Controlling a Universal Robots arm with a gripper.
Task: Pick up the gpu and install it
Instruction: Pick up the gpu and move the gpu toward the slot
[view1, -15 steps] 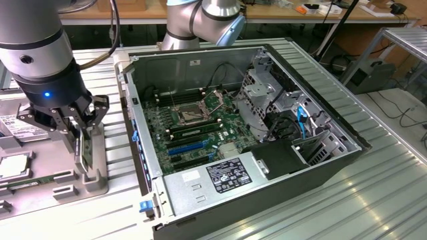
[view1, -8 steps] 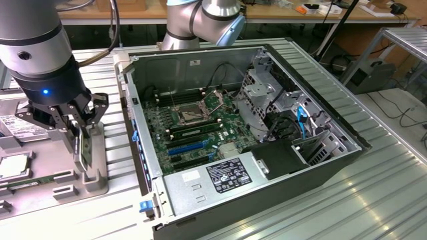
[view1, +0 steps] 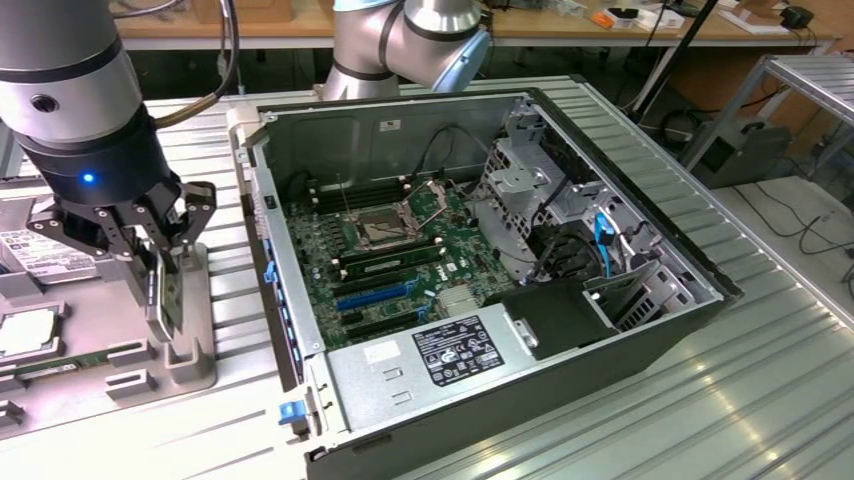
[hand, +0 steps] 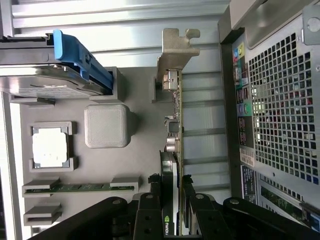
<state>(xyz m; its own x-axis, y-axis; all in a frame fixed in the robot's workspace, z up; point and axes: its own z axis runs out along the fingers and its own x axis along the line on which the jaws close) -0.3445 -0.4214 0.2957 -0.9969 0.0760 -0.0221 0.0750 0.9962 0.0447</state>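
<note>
The gpu (view1: 166, 295) hangs on edge in my gripper above the grey parts tray (view1: 200, 375), at the exterior view's left beside the open computer case (view1: 627, 330). My gripper (view1: 158, 248) reaches down over it, a finger on each face of the card. In the wrist view the gpu (hand: 176, 125) shows edge-on, its silver bracket (hand: 175, 47) at the far end, and my gripper (hand: 172, 202) is shut on the dark end of the card. The card is lifted out of its tray holder. The motherboard (view1: 387, 255) lies exposed with blue slots (view1: 374, 297).
The tray holds a hard drive in a blue carrier (hand: 55, 75), a square processor (hand: 50, 147), a memory stick (hand: 80, 188) and a grey block (hand: 106, 125). The case wall (hand: 235, 100) stands close beside the card. The drive cage (view1: 534, 190) and power supply (view1: 427, 355) crowd the case interior.
</note>
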